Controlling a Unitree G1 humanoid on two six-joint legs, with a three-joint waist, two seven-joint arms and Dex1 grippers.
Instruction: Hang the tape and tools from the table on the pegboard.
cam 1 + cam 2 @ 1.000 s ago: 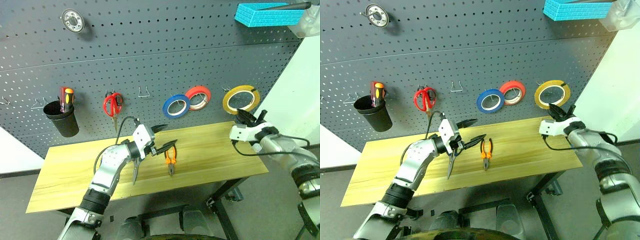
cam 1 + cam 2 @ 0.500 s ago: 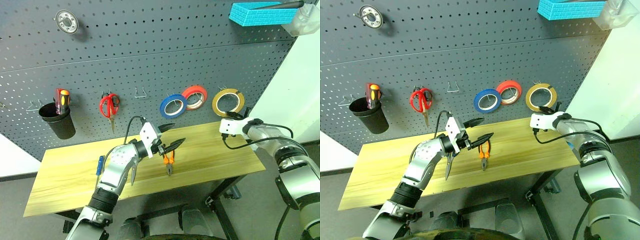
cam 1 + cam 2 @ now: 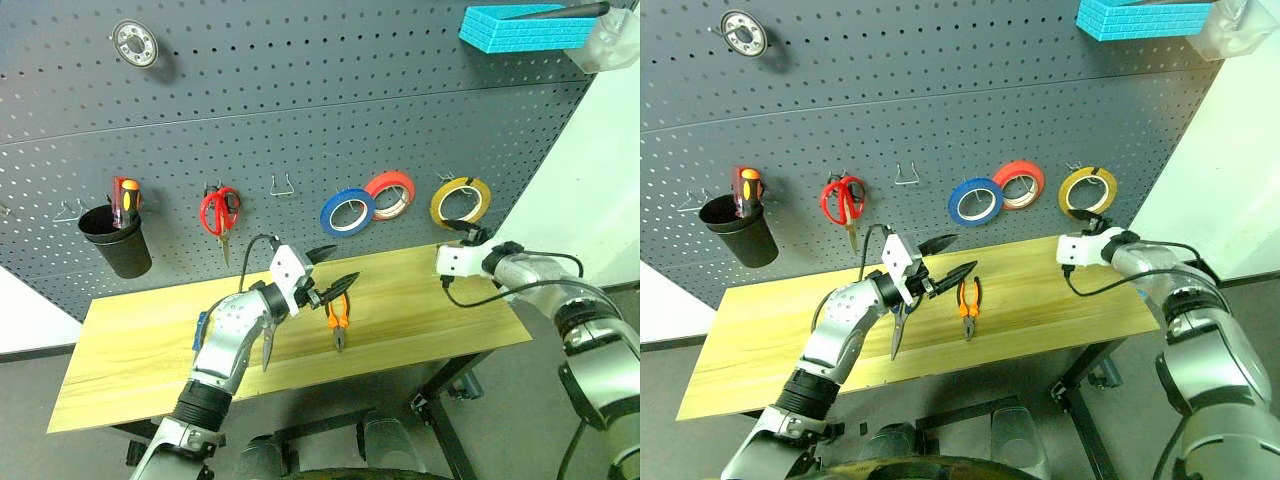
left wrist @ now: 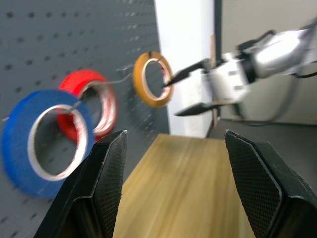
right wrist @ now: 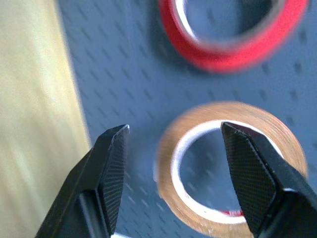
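On the tabletop (image 3: 420,310), the blue-handled screwdriver (image 3: 200,329) lies leftmost, then the dark scissors (image 3: 268,345) beneath the left gripper (image 3: 335,268), its fingers spread and empty, then the pliers (image 3: 339,318). Rightmost, the yellow tape (image 3: 460,201) hangs on the pegboard (image 3: 300,110); the right gripper (image 4: 184,92), spread, sits just below it.

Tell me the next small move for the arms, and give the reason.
Probably draw the right gripper back from the pegboard: its jaws are open and the yellow tape hangs on its hook. The pliers, scissors and blue-handled screwdriver lie on the table.
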